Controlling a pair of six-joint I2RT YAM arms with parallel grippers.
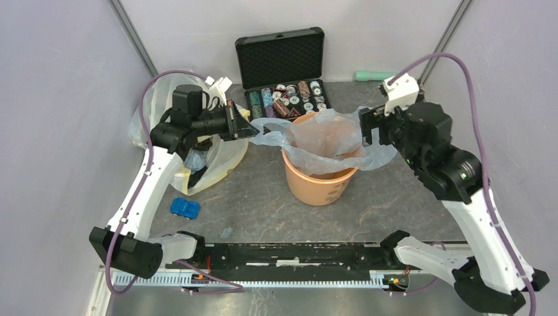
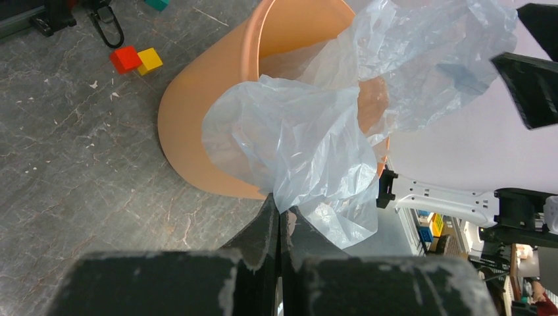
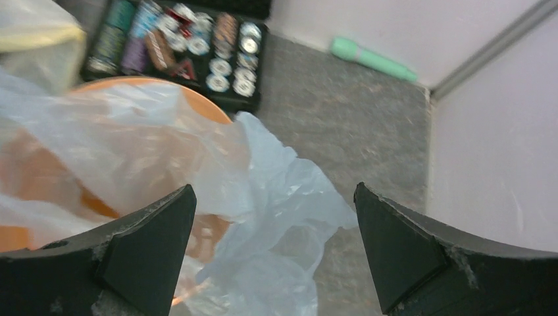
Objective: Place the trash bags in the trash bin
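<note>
1. at the middle of the tabletop [image 1: 263, 197] stands the orange bin [image 1: 319, 181], upright, with the pale blue bag [image 1: 326, 135] draped over its mouth. part of the bag sags inside the bin, and its edges spill over the rim on the left and right.
2. the left fingers [image 1: 245, 127] sit just left of the bin, about level with its rim. in the left wrist view they are pressed together [image 2: 266, 230] on a fold of the bag [image 2: 296, 145], pinching it. the plastic runs from them across the mouth of the bin [image 2: 197, 125].
3. the right fingers [image 1: 370, 128] hover at the bin's right side, over the flap of bag that hangs outside the rim. in the right wrist view they are spread wide [image 3: 148, 240], with the bag [image 3: 270, 197] lying below the gap and the bin's rim [image 3: 197, 99] to the left. whether either finger touches the plastic, i cannot tell.
4. just behind the bin an open black case [image 1: 279, 56] holds rows of poker chips [image 1: 286, 99].
5. a large yellowish bag [image 1: 227, 158] lies at the left, partly under the left arm. a small blue toy car [image 1: 185, 208] rests on the tabletop near it.
6. a pale green cylinder [image 1: 374, 76] lies by the back wall, right of the case.
7. the left wrist view also shows a red cube [image 2: 125, 59] and a yellow cube [image 2: 150, 60] side by side on the tabletop, apart from the bin.
</note>
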